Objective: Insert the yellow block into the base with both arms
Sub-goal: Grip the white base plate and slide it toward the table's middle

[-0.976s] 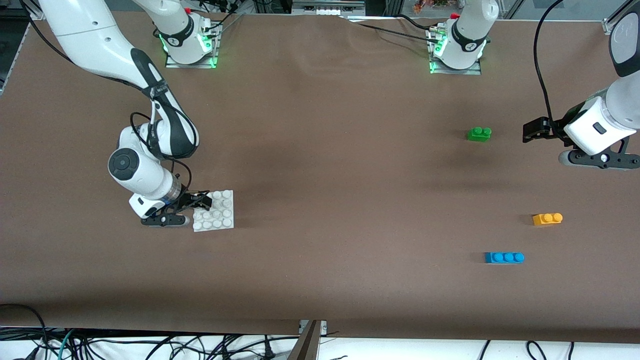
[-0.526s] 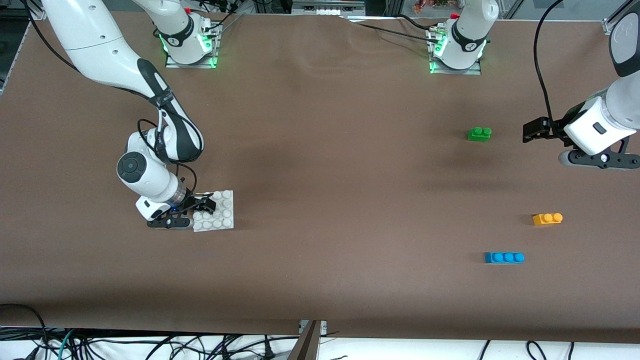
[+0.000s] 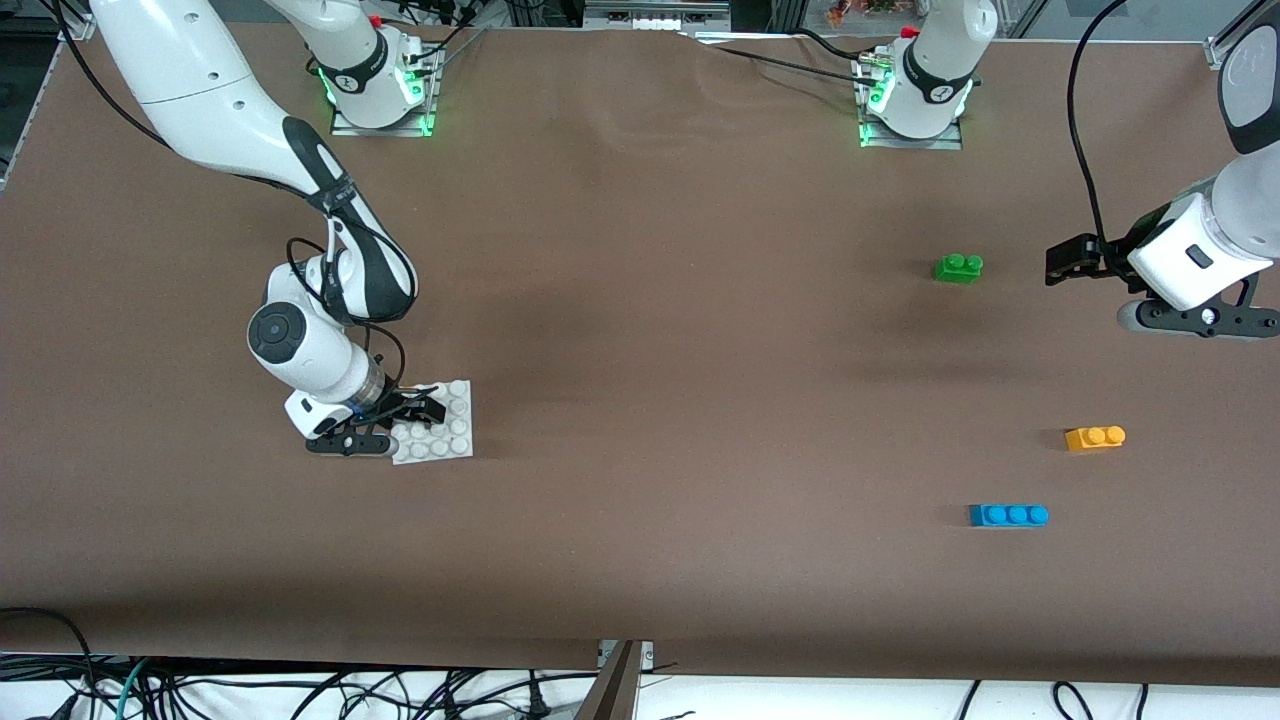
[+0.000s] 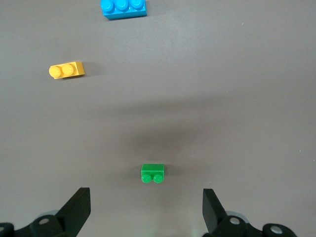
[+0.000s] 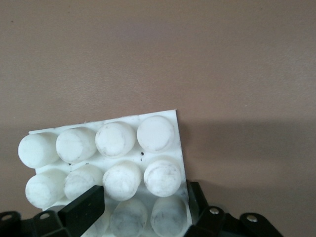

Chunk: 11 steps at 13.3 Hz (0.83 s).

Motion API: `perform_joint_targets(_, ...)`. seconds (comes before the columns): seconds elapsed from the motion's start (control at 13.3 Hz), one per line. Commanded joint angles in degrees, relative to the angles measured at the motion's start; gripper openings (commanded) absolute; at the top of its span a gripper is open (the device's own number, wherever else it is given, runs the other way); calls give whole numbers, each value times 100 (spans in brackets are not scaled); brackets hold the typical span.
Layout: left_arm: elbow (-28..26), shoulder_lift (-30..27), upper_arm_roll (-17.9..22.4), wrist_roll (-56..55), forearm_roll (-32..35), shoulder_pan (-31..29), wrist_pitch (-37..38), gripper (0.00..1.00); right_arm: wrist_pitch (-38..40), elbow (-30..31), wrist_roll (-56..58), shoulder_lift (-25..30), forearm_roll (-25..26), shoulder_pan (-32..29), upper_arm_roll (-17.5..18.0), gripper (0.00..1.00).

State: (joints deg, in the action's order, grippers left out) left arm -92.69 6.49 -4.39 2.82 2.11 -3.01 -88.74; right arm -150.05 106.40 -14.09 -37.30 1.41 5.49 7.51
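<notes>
The white studded base [image 3: 445, 425] lies on the table at the right arm's end. My right gripper [image 3: 415, 408] is down at it and shut on its edge; in the right wrist view the gripper [image 5: 143, 195] has one finger among the studs of the base [image 5: 116, 140] and one against its side. The yellow block [image 3: 1095, 437] lies loose at the left arm's end and shows in the left wrist view [image 4: 66, 70]. My left gripper [image 3: 1060, 262] is open and empty in the air beside the green brick; it appears in its wrist view [image 4: 145, 205].
A green two-stud brick [image 3: 958, 267] lies farther from the front camera than the yellow block and shows in the left wrist view [image 4: 152, 173]. A blue three-stud brick [image 3: 1008, 514] lies nearer to the camera, also in that view [image 4: 123, 7]. Brown table cover throughout.
My right arm has shifted a little toward the left arm's end, and the base has slid and turned slightly with it. The left arm has not moved.
</notes>
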Motion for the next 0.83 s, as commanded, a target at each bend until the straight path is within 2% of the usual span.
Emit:
perform_joint_targets(0.0, 120, 37, 9, 61, -96, -24, 111, 100, -69, -101, -453, -128, 141, 215, 84, 79)
perform_joint_targets(0.3, 120, 37, 9, 61, -96, -24, 111, 100, -77, -233, -1287, -198, 184, 751, 66, 79)
perform_joint_targets(0.75, 128, 37, 9, 61, -96, -24, 111, 100, -16, -821, -2439, -593, 492, 1419, 57, 80)
